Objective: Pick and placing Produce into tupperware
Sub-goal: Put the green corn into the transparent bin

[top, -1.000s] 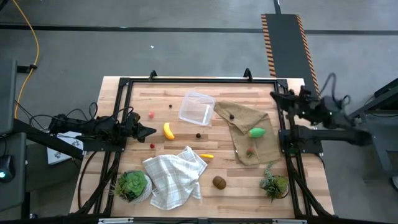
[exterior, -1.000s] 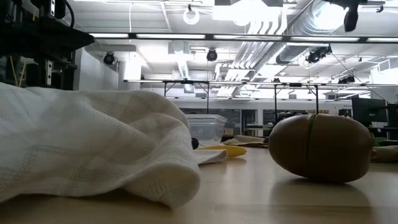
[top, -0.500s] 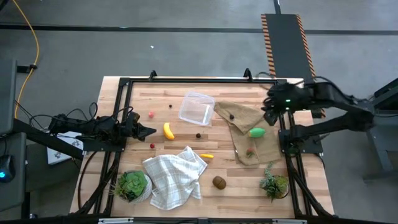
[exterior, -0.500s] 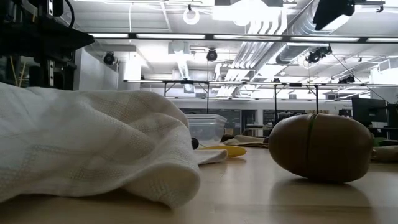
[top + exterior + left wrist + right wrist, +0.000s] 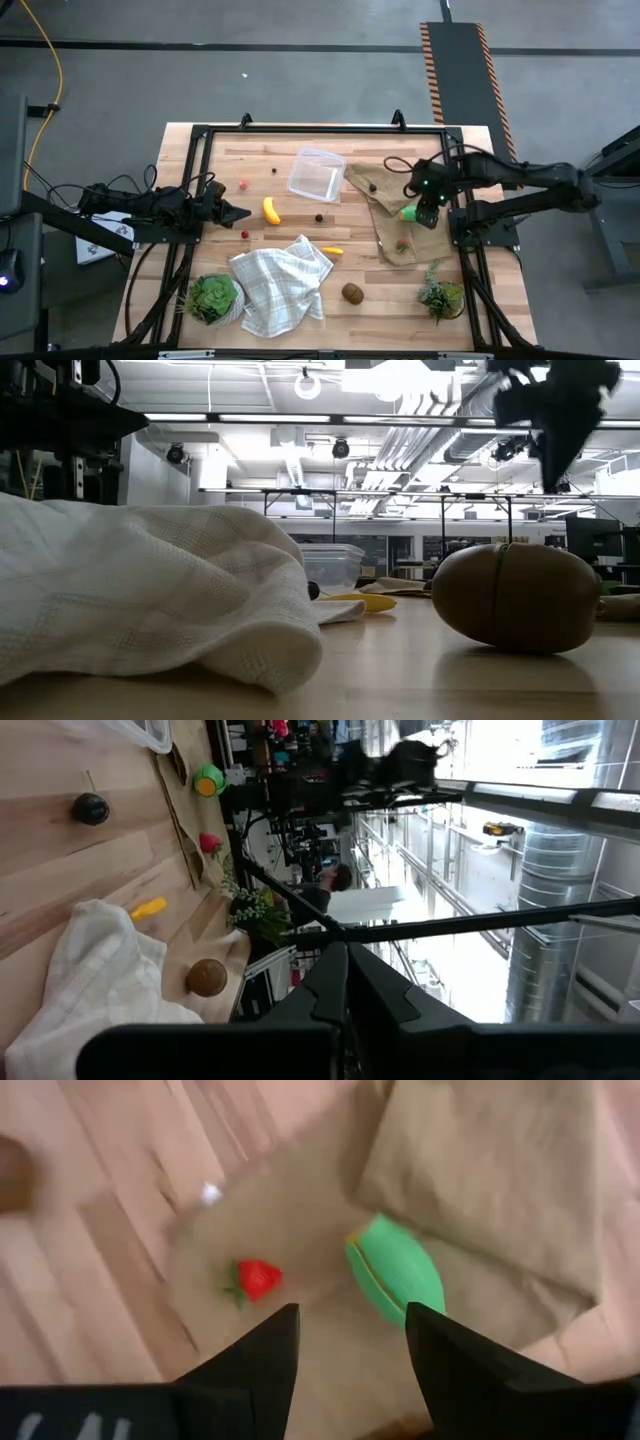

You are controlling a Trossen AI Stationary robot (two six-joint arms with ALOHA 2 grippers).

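The clear tupperware (image 5: pixel 316 174) stands at the table's far middle. A yellow banana (image 5: pixel 271 210), a small yellow piece (image 5: pixel 332 250), a brown kiwi (image 5: pixel 352 292) and tiny red and dark berries lie on the wood. A green piece (image 5: pixel 411 212) and a red strawberry (image 5: pixel 402 244) lie on a brown cloth (image 5: pixel 395 200). My right gripper (image 5: pixel 424 200) hangs open above the cloth, pointing down. The green piece (image 5: pixel 395 1275) lies just past its fingertips (image 5: pixel 350 1335), untouched. My left gripper (image 5: pixel 243 211) waits shut near the table's left edge, beside the banana.
A white checked cloth (image 5: pixel 280 285) lies crumpled at the near middle. Potted plants stand at the near left (image 5: pixel 213 298) and near right (image 5: pixel 440 296). A dark berry (image 5: pixel 372 185) lies on the brown cloth. A black frame (image 5: pixel 320 130) borders the table.
My right gripper has come down over the table's right side and a little to the left, and now stands over the brown cloth, just above the green piece. It now shows at the top right of the low view. Nothing on the table has moved.
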